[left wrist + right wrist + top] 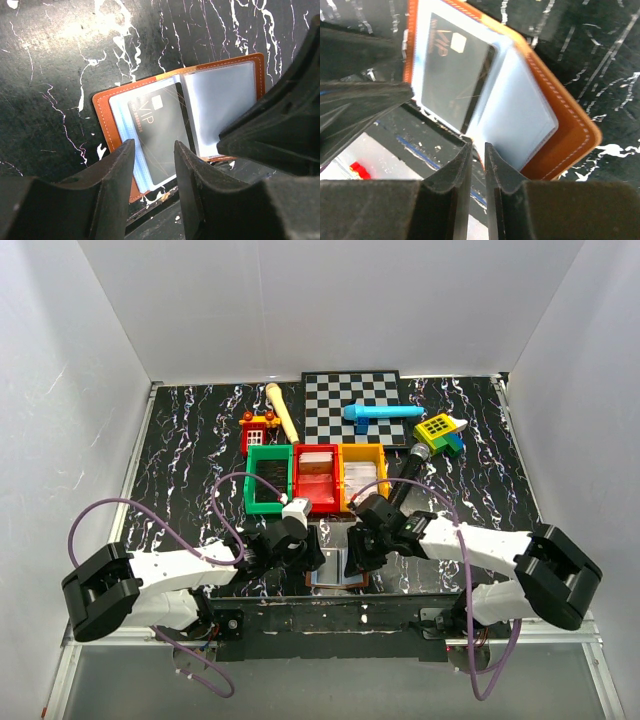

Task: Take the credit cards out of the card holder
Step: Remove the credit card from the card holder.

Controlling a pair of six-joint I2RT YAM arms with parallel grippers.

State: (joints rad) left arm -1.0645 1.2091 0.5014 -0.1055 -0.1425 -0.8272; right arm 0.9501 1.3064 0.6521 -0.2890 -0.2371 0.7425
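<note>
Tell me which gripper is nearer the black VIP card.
Left. The left gripper is over the near edge of the black card; the right gripper sits beside it, at the fold of the card holder.

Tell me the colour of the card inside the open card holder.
The card is black, with pale VIP lettering; clearest in the left wrist view.

From overhead the card holder (338,570) is partly buried under the two claws, with much of it showing between them. Clear of the left claw (154,145) its near edge shows. The black card (160,135) reads VIP, its small print a blur. Whether the right claw (478,145) pinches the clear sleeve (520,125), I can't tell
</note>
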